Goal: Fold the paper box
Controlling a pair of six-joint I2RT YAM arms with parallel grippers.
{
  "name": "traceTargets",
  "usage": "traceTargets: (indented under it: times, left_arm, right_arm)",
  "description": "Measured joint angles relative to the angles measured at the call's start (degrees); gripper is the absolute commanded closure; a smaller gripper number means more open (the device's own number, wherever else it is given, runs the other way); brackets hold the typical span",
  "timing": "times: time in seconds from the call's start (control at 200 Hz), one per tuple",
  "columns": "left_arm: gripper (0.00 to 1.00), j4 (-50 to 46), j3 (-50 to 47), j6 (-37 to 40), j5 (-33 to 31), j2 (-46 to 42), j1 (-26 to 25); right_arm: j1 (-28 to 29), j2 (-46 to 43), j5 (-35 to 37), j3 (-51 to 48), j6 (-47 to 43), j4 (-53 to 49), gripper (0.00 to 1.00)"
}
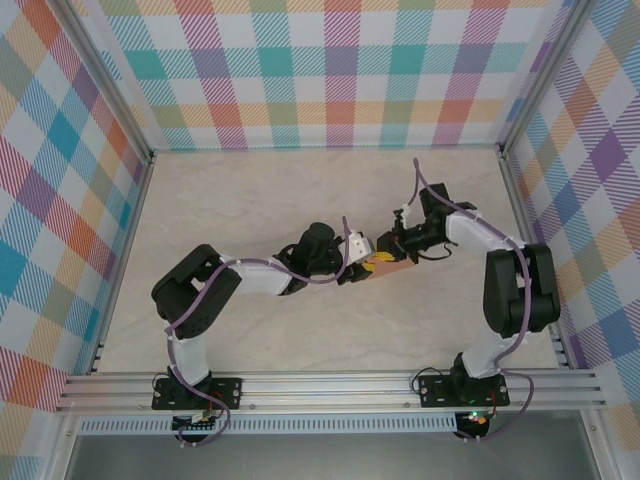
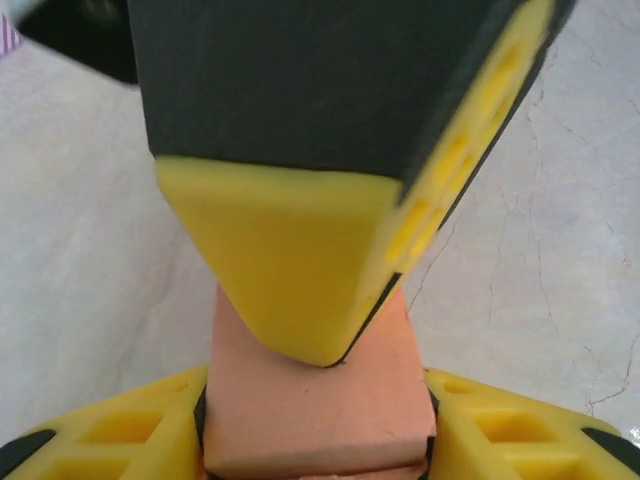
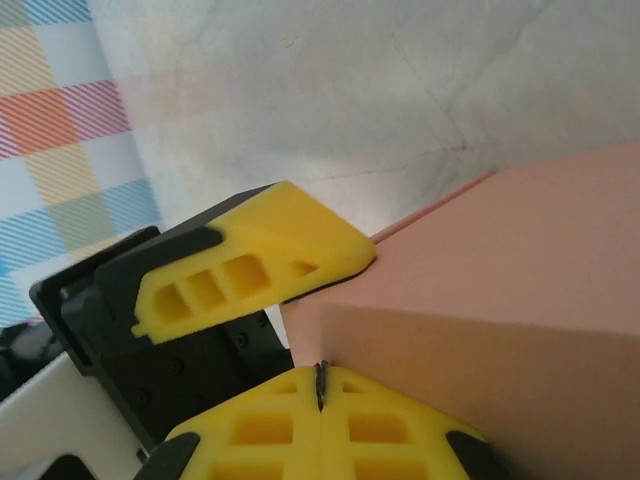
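The left fingers (image 2: 120,435) stand partly open, clamped on both sides of the paper box (image 2: 310,410); the right fingers (image 2: 280,260), pressed together and empty, touch its top.

On table (image 1: 300,200), a little right of centre: box (image 1: 396,266), held up at an angle. Coming in from the left, left gripper (image 1: 375,263), with box between its fingers (image 2: 120,435), one close against each side. Coming in from the right and from behind, right gripper (image 1: 393,250), tip down on top of box, just above left fingers. Behind and on both sides of table: walls (image 1: 320,70). Along near edge: rail (image 1: 330,385), carrying both arm bases.
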Motion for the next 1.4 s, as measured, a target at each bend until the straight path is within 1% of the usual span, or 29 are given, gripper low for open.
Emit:
traceTargets:
  times: [0.095,0.205,0.325,0.45,0.6,0.735,0.84,0.9,0.995,1.075,1.25,1.4]
  left_arm:
    - [0.5,0.26,-1.14,-1.62,-0.37,0.81,0.11]
    - [0.5,2.45,-2.86,-4.26,-1.62,2.91,0.17]
    - [0.51,6.4,-4.02,-7.72,-2.47,5.57,0.17]
    - [0.52,8.63,-4.5,-9.9,-2.62,6.12,0.15]
    - [0.47,12.24,-5.53,-12.13,-3.1,6.93,0.15]
    - [0.4,14.34,-5.99,-14.64,-3.69,7.76,0.15]
    - [0.4,15.76,-5.99,-16.63,-3.72,7.98,0.15]
    - [0.42,16.96,-5.97,-17.25,-4.24,7.98,0.15]
    - [0.54,18.78,-6.01,-18.03,-5.64,7.98,0.13]
    - [0.59,19.65,-6.29,-17.81,-6.03,8.0,0.15]
    - [0.64,21.55,-7.52,-17.07,-5.84,8.02,0.15]
    - [0.65,22.47,-8.02,-16.7,-5.31,8.02,0.15]
  right_arm:
    - [1.99,-2.47,4.92,-1.51,-1.62,2.67,1.0]
    - [2.67,-3.87,7.54,-2.56,-2.64,4.94,1.0]
    - [2.71,-3.5,7.28,-2.51,-2.75,5.88,1.0]
    - [2.69,-3.06,6.56,-2.16,-2.69,5.86,1.0]
    - [2.58,-2.47,5.64,-1.84,-1.88,6.01,1.0]
    - [2.58,-1.95,4.98,-1.79,-1.01,6.82,1.0]
    - [2.58,-1.73,4.57,-1.79,-0.5,7.37,1.0]
    - [2.58,-1.73,4.57,-1.79,-0.07,7.54,1.0]
    - [2.58,-1.73,4.52,-1.79,0.39,7.91,1.0]
    - [2.34,-1.44,4.59,-1.25,1.27,7.8,1.0]
    - [2.03,-0.33,4.17,1.25,2.49,3.96,1.0]
    - [1.42,0.83,2.4,3.8,2.93,0.46,1.0]
